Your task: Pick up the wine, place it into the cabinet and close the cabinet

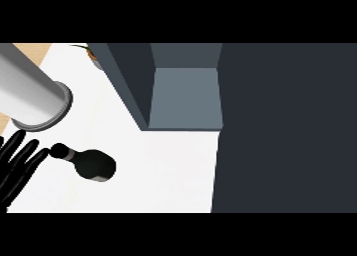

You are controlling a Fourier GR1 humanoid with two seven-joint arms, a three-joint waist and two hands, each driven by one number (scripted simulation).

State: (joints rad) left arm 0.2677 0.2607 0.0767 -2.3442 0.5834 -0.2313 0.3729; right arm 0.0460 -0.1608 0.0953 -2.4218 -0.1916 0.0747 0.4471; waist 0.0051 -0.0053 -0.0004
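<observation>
The wine bottle (94, 165) is black and stands on the white counter (159, 170), seen from above with its neck (60, 149) towards the left. My left hand (11, 167) is at the view's left edge, open with straight fingers. Its fingertips are close beside the bottle's neck, and I cannot tell whether they touch it. A grey cylinder (26, 87) shows above it at the upper left. The dark blue-grey cabinet (284, 125) fills the right side. Its open compartment (185, 95) lies up and to the right of the bottle. My right hand is out of view.
The cabinet's side panel (125, 82) slants along the left of the opening. A strip of wooden surface (35, 50) shows past the counter's far left edge. Something small and dark (94, 54) sits at the counter's back, mostly hidden by the cabinet.
</observation>
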